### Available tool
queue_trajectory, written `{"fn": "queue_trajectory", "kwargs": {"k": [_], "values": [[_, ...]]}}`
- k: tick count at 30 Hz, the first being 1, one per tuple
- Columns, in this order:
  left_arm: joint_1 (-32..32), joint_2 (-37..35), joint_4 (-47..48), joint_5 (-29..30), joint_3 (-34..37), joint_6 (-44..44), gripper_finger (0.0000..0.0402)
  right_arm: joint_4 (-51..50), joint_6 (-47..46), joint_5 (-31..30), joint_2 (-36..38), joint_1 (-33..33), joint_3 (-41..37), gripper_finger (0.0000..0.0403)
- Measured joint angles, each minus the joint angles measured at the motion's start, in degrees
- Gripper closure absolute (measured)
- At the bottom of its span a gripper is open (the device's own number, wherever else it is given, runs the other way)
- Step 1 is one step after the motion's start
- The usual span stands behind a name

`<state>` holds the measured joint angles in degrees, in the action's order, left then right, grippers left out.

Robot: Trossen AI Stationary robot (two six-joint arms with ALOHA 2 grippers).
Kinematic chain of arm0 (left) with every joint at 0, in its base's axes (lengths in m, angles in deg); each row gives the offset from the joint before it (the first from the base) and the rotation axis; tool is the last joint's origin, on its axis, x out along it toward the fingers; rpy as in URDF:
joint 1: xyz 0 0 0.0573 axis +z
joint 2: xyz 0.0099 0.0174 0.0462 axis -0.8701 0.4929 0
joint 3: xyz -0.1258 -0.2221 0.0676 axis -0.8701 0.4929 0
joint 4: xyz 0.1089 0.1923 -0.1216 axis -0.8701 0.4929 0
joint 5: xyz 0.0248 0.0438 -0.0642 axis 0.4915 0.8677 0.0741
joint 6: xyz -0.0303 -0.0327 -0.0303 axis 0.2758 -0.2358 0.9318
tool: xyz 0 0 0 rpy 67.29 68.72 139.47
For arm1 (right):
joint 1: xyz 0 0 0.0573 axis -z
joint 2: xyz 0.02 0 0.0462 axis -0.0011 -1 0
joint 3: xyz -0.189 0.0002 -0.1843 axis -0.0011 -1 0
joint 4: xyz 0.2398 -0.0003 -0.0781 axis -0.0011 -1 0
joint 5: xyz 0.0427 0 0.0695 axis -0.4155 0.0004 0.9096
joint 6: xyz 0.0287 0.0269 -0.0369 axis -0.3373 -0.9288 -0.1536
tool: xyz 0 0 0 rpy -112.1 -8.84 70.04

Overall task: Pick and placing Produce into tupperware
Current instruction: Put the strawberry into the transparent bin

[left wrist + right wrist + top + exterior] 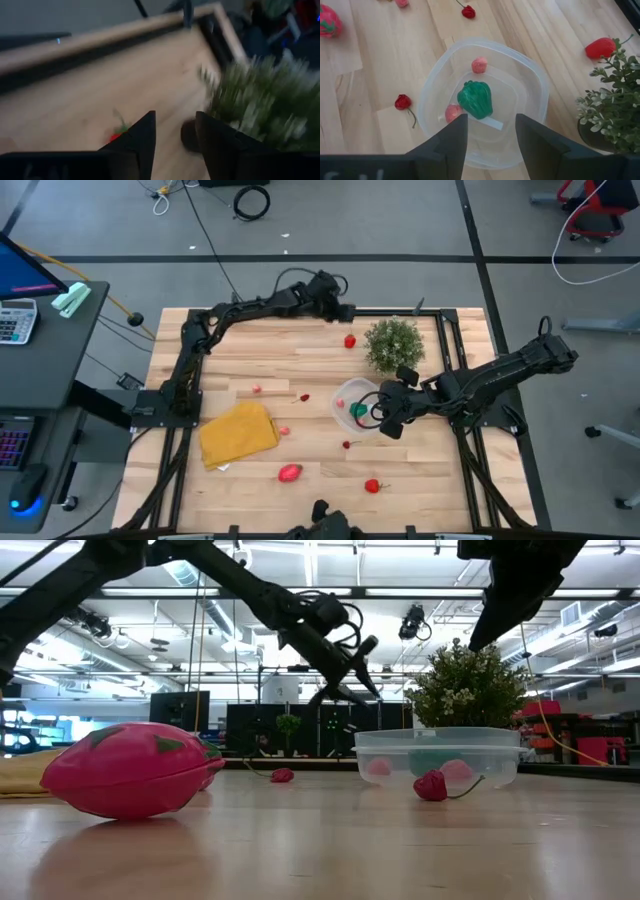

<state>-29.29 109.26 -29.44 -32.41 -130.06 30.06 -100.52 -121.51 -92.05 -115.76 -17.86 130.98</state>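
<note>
The clear tupperware point(340, 395) stands right of the table's middle. It holds a green piece point(475, 99) and two pink pieces point(479, 64). My right gripper point(490, 125) hangs open and empty over its right rim. More produce lies loose on the wood: a red piece point(350, 340) beside the potted plant, a big pink-red one point(290, 472), a strawberry point(372, 486) and small red and pink bits. My left gripper point(350, 311) is open and empty at the far edge, above and beyond that red piece point(116, 135).
A bushy potted plant point(393, 345) stands just beyond the tupperware, close to my left gripper's right. A folded yellow cloth point(238, 433) lies at the left. Black frame rails run along the table's left, right and far sides. Bare wood lies in the middle and near the front edge.
</note>
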Motion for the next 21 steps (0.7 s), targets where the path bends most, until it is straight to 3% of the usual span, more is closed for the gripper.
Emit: {"fn": "queue_trajectory", "kwargs": {"k": [12, 16, 21], "values": [[4.8, -0.1, 11.7, 0.1, -3.4, -13.4, 0.0271, 0.0, 1.1, 0.0, 0.0, 0.0, 0.0, 0.0229], [4.8, 0.8, 16.6, 0.0, -3.3, -32.1, 0.0271, 0.0, 1.1, 0.0, 0.0, 0.0, 0.0, 0.0229], [2.9, 0.8, 16.0, 0.3, -3.4, -51.8, 0.0271, 0.0, 1.6, 0.0, 0.0, 0.0, 0.0, 0.0229]]}}
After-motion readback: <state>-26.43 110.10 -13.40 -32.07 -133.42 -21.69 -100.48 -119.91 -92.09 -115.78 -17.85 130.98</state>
